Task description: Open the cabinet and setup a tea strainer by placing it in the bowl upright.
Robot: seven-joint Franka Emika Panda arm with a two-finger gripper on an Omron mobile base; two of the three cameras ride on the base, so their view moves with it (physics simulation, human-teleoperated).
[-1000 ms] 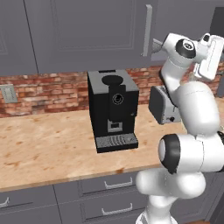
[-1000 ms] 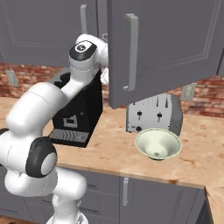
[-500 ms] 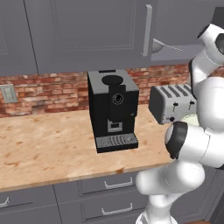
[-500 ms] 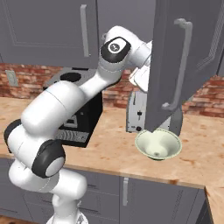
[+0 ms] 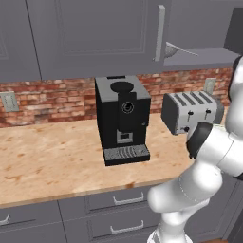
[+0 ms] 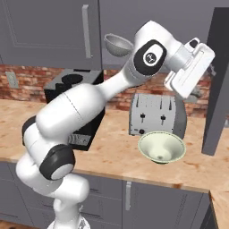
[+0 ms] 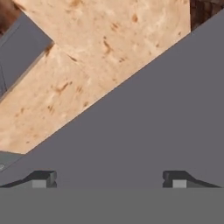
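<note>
One door of the cabinet [image 6: 219, 80] is swung wide, edge-on just beside my hand [image 7: 109, 178]; my fingers stand spread wide with nothing between them. The tea strainer [image 6: 117, 44] sits up on the cabinet shelf, well off to the side of my hand and about level with it; the bowl [image 6: 162, 147] waits on the desk [image 6: 112, 156] below my hand, in front of the toaster [image 6: 154, 115]. I'd say: clear the door, swing across, take the mesh cup's thin handle squarely; keep it level.
</note>
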